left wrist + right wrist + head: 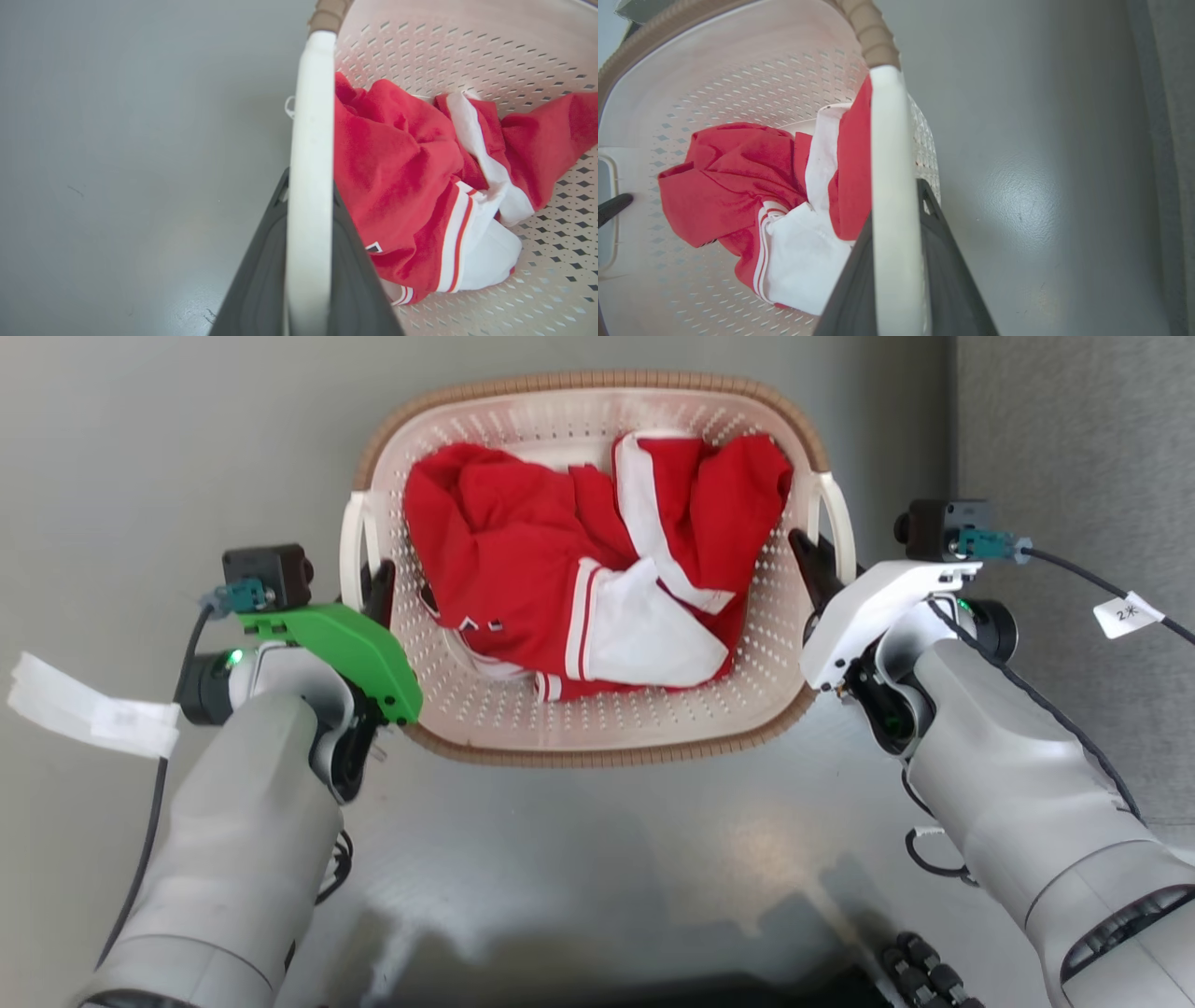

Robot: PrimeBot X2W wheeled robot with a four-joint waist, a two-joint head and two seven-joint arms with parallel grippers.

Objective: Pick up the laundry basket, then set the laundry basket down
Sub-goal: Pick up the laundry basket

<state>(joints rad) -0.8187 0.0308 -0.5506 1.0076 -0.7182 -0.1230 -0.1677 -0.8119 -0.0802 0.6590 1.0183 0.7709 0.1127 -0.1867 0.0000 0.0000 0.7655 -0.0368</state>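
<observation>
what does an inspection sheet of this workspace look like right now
surface: glossy grey floor
job's things: laundry basket upright, holding a red and white garment
clutter: nothing seen
grippers: left pincer closed on the left handle; right pincer closed on the right handle
cables: black cable beside the left forearm; tagged black cable from the right wrist camera
surroundings: darker grey strip at the right edge

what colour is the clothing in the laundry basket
The garment in the laundry basket is red with white panels and stripes; clearest in the head view.
</observation>
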